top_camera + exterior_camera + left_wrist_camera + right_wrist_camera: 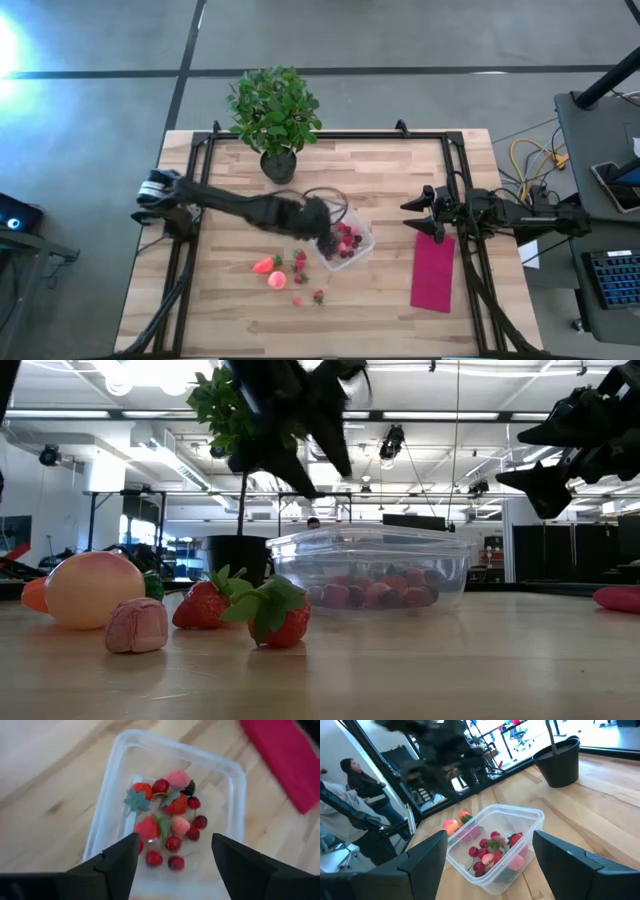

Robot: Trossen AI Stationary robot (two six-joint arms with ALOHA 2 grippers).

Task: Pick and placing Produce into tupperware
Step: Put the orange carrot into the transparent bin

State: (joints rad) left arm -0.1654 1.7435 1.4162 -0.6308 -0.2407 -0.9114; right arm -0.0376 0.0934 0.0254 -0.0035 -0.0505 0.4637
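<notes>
The clear tupperware (347, 243) stands near the table's middle with several red berries and strawberries (170, 822) inside. My left gripper (172, 852) hovers open and empty right above it; it also shows in the high view (322, 232). Loose on the wood toward the near edge lie an orange-red strawberry (265, 265), a round pink-orange fruit (277, 280) and a few small red fruits (300, 262). My right gripper (412, 215) waits open at the table's right, above the far end of the magenta cloth (434, 272).
A leafy potted plant (275, 115) stands at the far edge, behind the container. The flat magenta cloth lies at the right. People (357, 780) show in the room beyond the table's left side.
</notes>
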